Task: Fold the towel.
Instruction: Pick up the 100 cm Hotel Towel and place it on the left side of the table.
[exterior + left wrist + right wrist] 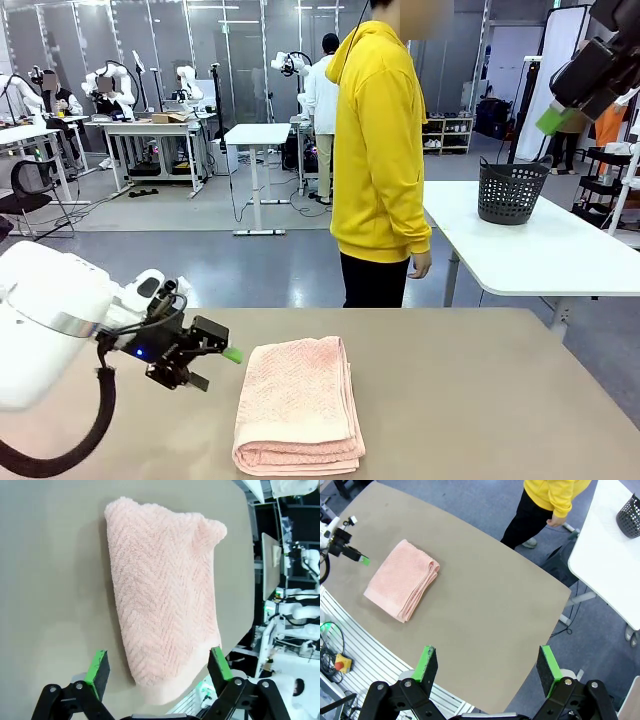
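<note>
On the tan table [480, 400] lies the pink towel [298, 405]. It is folded up into a long, neat stack, with its folded layers showing along the near end. It sits a bit left of the middle of the table, near the robot's side.

Just beside the towel, on its left, hangs the left gripper [222, 362]. It is low over the table and points toward the towel, but it is not touching it. Its two green-tipped fingers [98, 667] are spread wide apart, and nothing is between them.

High up at the right, the right gripper [487, 664] hangs far above the table. Its fingers are spread wide too, and it holds nothing.

A person in a yellow hoodie [380, 150] stands at the far side of the table, with one hand [421, 264] hanging down. Behind, a dark basket [511, 190] stands on a white table [560, 250].
</note>
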`<state>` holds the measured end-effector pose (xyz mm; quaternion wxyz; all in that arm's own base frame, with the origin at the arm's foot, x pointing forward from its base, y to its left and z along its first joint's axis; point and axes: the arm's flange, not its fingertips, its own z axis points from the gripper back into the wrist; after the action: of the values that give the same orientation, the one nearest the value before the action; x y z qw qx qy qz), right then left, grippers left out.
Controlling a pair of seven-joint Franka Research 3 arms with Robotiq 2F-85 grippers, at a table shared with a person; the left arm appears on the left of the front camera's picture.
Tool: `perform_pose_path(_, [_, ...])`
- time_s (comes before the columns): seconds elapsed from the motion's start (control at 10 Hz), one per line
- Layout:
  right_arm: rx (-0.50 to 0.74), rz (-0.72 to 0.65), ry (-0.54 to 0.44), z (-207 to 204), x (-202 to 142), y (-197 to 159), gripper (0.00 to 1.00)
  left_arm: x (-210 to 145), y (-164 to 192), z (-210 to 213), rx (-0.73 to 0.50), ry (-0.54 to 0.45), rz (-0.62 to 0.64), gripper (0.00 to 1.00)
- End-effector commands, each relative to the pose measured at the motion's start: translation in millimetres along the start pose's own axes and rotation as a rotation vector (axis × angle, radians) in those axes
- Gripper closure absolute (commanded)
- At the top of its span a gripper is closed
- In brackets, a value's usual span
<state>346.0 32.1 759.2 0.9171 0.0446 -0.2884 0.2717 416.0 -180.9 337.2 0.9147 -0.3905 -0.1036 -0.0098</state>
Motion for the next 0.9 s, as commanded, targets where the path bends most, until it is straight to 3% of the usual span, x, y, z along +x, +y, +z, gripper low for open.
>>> perform_pose_path(0.0, [-0.002, -0.001, 0.008, 1, 0, -2, 0.00, 5, 12, -24, -0.040, 0.022, 0.007, 0.00])
perform_pose_path(0.8, [-0.002, -0.001, 0.008, 1, 0, -2, 0.00, 12, 42, -75, -0.160, -0.019, 0.076, 0.00])
